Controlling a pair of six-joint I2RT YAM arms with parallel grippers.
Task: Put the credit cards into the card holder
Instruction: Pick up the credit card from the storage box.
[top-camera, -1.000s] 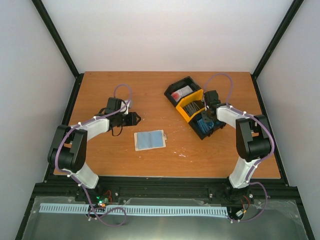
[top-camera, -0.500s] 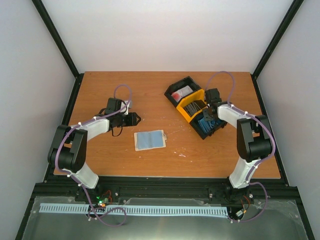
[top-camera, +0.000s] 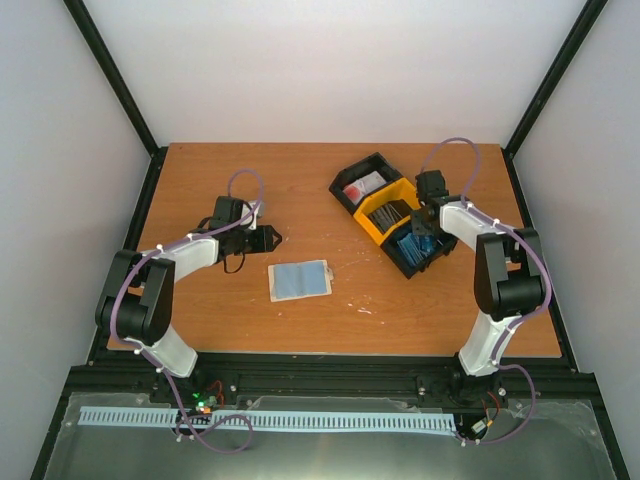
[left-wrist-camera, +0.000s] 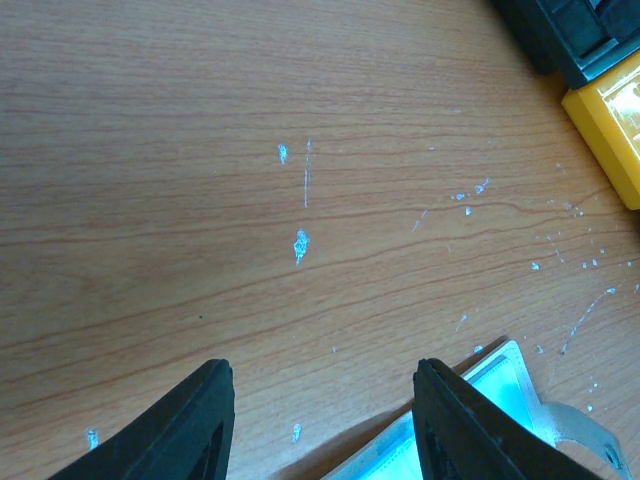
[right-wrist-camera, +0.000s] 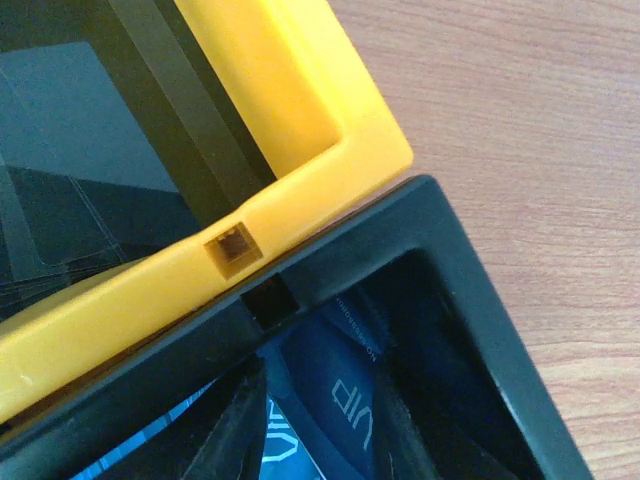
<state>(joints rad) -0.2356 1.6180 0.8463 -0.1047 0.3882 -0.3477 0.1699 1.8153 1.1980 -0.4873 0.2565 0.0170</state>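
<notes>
Left wrist view: the left tool (left-wrist-camera: 320, 375) hangs low over the bare wooden table (left-wrist-camera: 200, 150). Its two black fingers (left-wrist-camera: 200, 420) are apart with nothing between them. Just beside the finger at the picture's right lies a corner of the card holder (left-wrist-camera: 505, 385). It is open, with the pale blue lining up and the snap tab (left-wrist-camera: 580, 425) sticking out. Farther ahead of this tool, well apart from it, sits a corner of the yellow bin (left-wrist-camera: 610, 120), with a black bin (left-wrist-camera: 565, 30) beyond it.

In the right wrist view, the right tool (right-wrist-camera: 315, 440) reaches down into a second black bin (right-wrist-camera: 450, 250). Its dark fingers flank a bright blue credit card (right-wrist-camera: 330, 385) with white lettering, and whether they pinch it cannot be told. Just past that bin's wall, touching it, runs the yellow bin's rim.

From the top external view, the card holder (top-camera: 300, 280) lies flat on the table near the left tool (top-camera: 270, 237), well apart from the right tool (top-camera: 420, 228). The blue credit cards (top-camera: 415, 248) lie in the bin directly under the right tool.
</notes>
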